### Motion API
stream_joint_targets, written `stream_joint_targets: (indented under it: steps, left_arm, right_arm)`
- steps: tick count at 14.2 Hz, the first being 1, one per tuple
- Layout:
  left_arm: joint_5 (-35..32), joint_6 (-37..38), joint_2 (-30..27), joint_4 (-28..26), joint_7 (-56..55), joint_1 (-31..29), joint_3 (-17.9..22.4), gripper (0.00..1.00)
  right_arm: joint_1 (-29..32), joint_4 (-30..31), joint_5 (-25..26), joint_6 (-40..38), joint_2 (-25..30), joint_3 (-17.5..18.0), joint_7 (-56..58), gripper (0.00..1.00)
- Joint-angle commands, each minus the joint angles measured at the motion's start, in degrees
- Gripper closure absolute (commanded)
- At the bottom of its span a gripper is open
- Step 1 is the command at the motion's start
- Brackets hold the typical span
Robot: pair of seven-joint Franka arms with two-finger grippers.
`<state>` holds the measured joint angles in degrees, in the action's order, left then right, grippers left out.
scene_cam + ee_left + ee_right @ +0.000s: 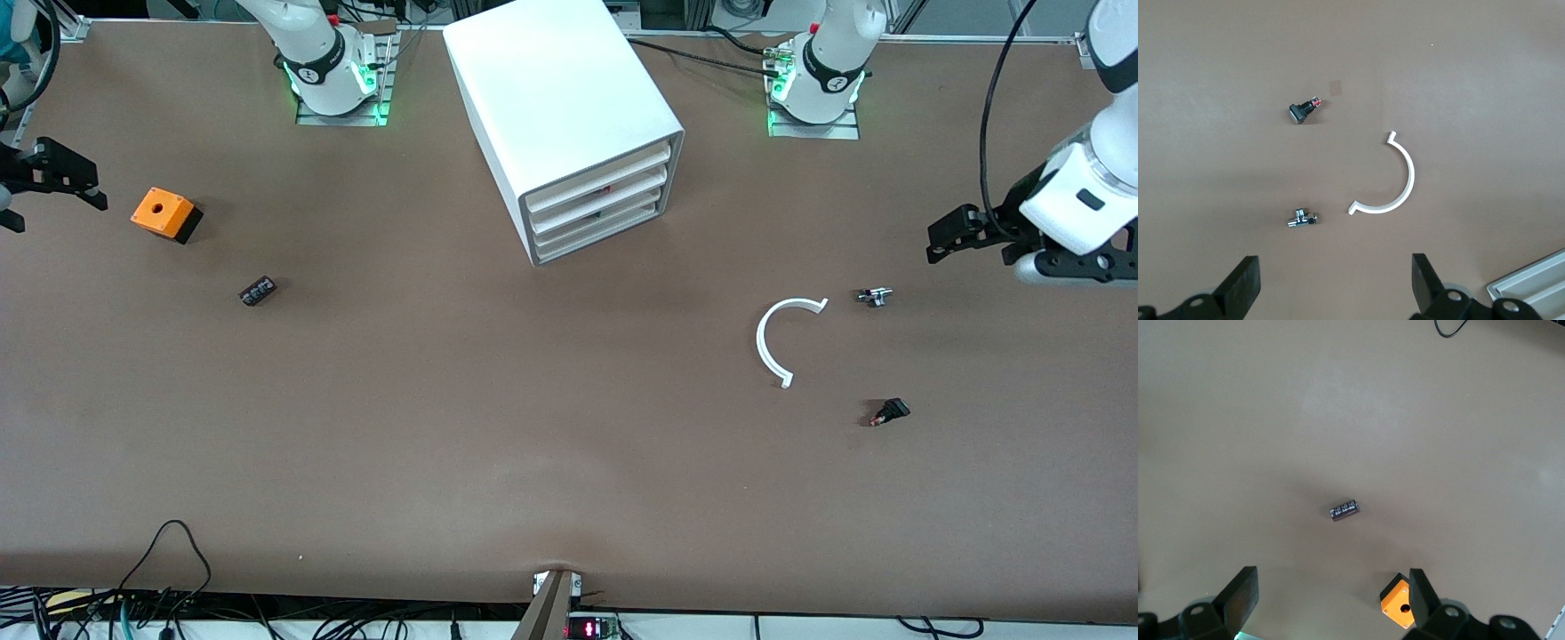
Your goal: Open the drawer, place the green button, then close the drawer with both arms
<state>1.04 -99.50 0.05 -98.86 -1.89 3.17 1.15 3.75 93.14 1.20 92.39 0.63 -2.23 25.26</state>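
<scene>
The white cabinet [560, 98] stands at the middle of the table near the arms' bases. All three of its drawers are shut, and the lowest drawer [597, 236] sits flush. The green button lies on the table toward the left arm's end. My left gripper [938, 242] is open and empty, up over the table at the left arm's end; it also shows in the left wrist view [1335, 287]. My right gripper [52, 209] is open and empty at the right arm's end, beside the orange cube [163, 213]; it also shows in the right wrist view [1331, 603].
A white C-shaped piece [773, 342], a small chrome part [874, 296] and the green button lie toward the left arm's end. A small dark part [257, 291] lies near the orange cube [1399, 607]. A cabinet corner shows in the left wrist view [1531, 287].
</scene>
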Motion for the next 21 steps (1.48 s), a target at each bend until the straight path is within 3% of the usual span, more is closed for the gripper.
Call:
stream_joint_targets:
  steps: [1, 6, 10, 21]
  left_arm:
    - [-1.1, -2.9, -3.8, -5.6, 3.4, 1.8, 3.7, 0.0]
    - [-1.2, 0.2, -3.0, -4.1, 9.1, 1.8, 4.1, 0.0]
    - [-1.2, 4.7, 1.6, 2.5, 8.6, 1.5, 3.8, 0.0]
    - [-1.2, 5.4, 2.0, 2.9, 5.2, 1.9, 3.6, 0.0]
  right_arm:
    - [0.4, -0.4, -0.6, -0.6, 0.5, 0.4, 0.0, 0.0]
    - [0.4, -0.4, -0.7, -1.8, 0.6, 0.3, -0.2, 0.0]
    - [0.4, -0.4, -0.6, -2.4, 0.8, 0.4, -3.1, 0.0]
    - [0.4, -0.4, -0.6, -2.7, 0.9, 0.5, -2.5, 0.0]
